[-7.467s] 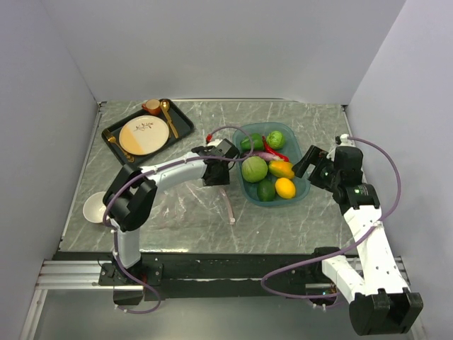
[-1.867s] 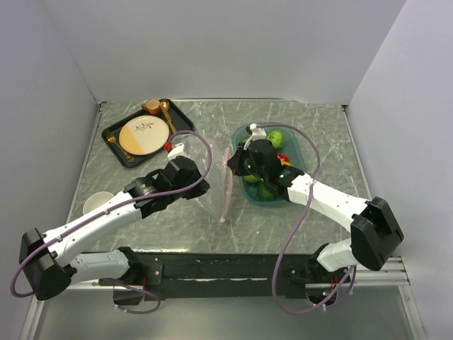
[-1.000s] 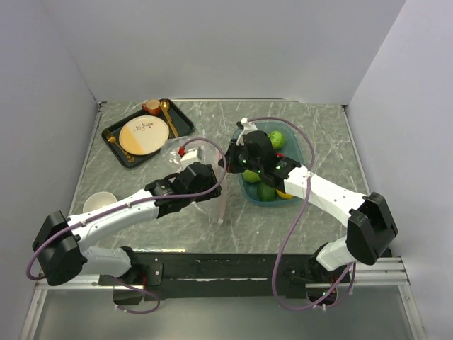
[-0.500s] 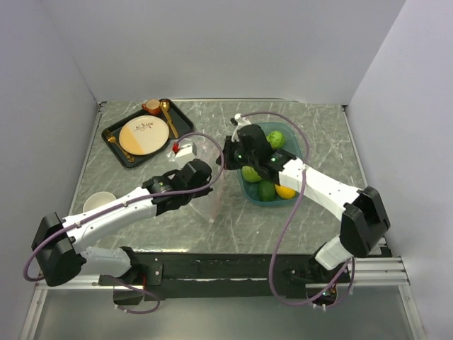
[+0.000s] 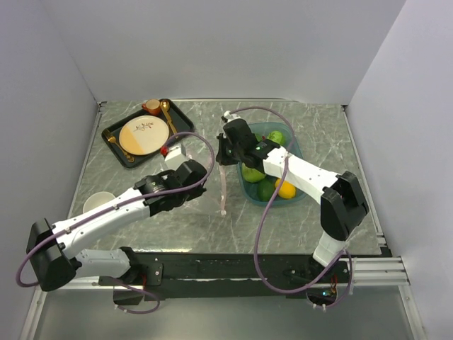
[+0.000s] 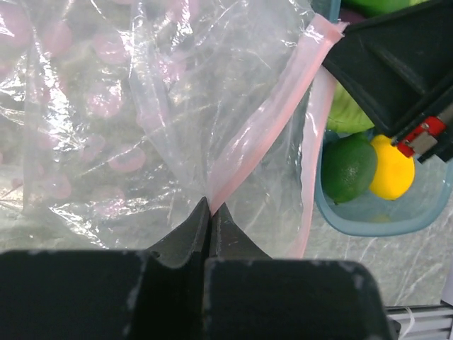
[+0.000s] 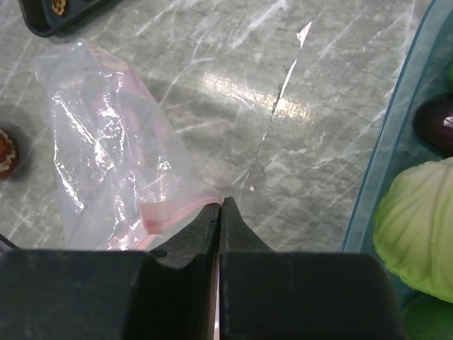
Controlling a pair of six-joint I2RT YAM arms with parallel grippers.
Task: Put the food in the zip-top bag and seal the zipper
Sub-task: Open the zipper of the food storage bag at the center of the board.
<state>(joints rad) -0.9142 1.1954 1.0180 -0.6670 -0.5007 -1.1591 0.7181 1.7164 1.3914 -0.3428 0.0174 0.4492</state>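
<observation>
The clear zip-top bag [image 5: 212,185] lies between my two grippers, its pale pink zipper [image 5: 224,193] running down the table's middle. My left gripper [image 6: 210,206] is shut on the near zipper strip [image 6: 263,138]; from above it [image 5: 207,183] sits at the bag's left. At the far end, the right gripper [image 7: 221,205] is shut on the zipper's corner [image 7: 173,210], just left of the tub [image 5: 221,157]. The food lies in the teal tub [image 5: 303,185]: a pale green round one [image 5: 253,172], a lime [image 5: 266,190], a lemon [image 5: 287,190]. An eggplant [image 7: 435,120] shows in the right wrist view.
A black tray [image 5: 181,129] with a plate [image 5: 144,134], cup and gold spoon stands at the back left. A white bowl [image 5: 95,205] sits at the left edge. The tub's rim [image 6: 368,221] is close to the bag's right side.
My left gripper has shut on the zipper strip. The right gripper has moved left and back from over the tub, now pinching the zipper corner, and the bag's mouth is stretched between the two.
</observation>
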